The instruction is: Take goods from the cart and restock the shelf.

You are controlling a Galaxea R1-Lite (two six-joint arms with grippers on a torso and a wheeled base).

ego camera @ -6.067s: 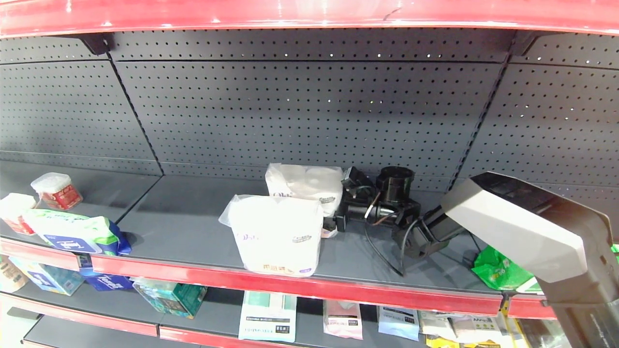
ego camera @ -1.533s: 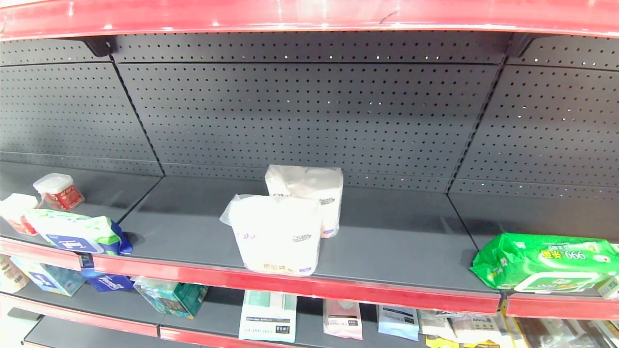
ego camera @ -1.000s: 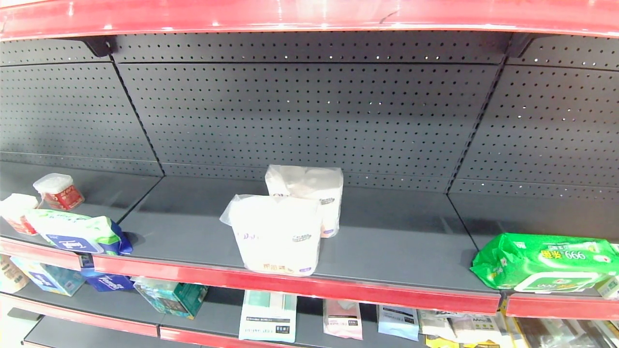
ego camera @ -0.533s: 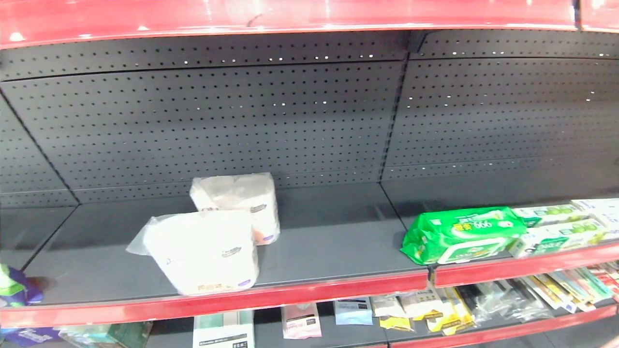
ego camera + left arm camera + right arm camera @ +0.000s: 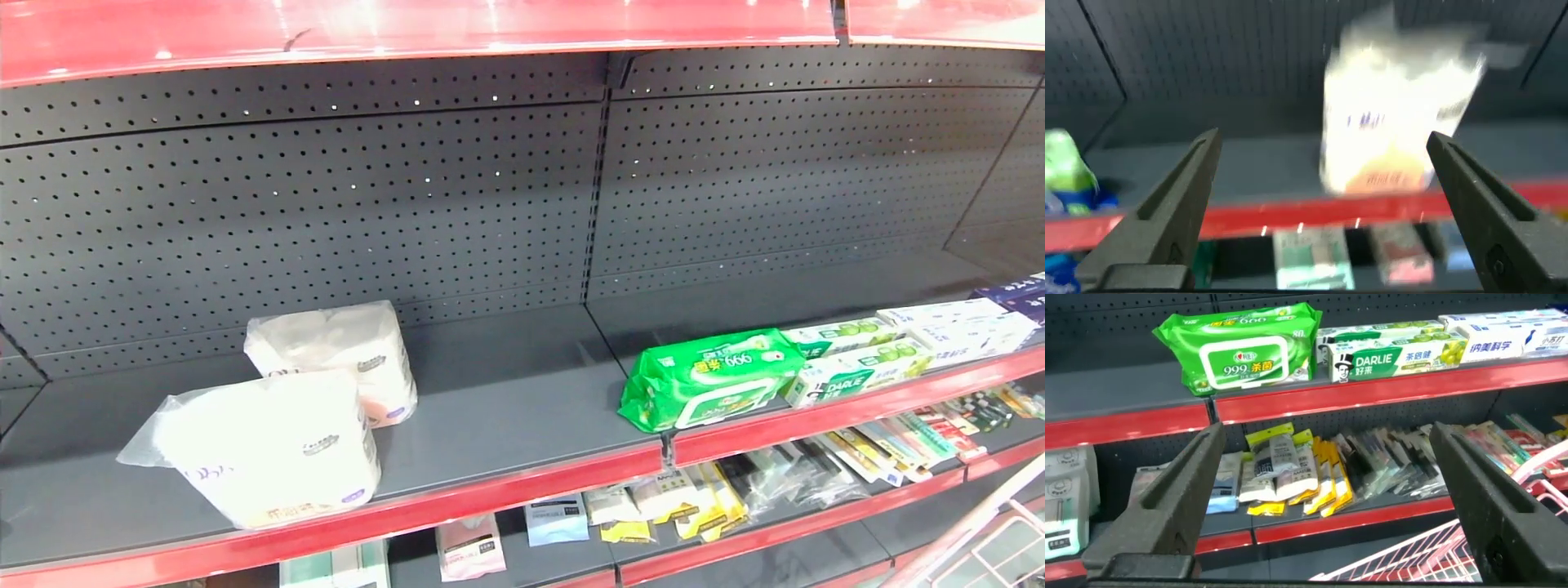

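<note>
The cart (image 5: 984,545) shows as a pale wire corner at the lower right of the head view, in front of the lower shelf levels. On the grey shelf (image 5: 506,400), two white plastic-wrapped packs stand upright toward the left. The front pack (image 5: 269,445) is at the red front edge, and the rear pack (image 5: 335,351) is just behind it, nearer the perforated back panel (image 5: 326,212). Well apart to the right, a green wipes pack (image 5: 706,376) lies flat at the edge, with toothpaste boxes (image 5: 857,367) just beside it. Small packets (image 5: 678,510) sit on the level below.

The left jaws stand wide apart and hold nothing, level with the shelf's red edge and facing a blurred white pack. The right jaws are also spread wide and empty, facing the packets under the wipes, with the cart's wire rim below them.
</note>
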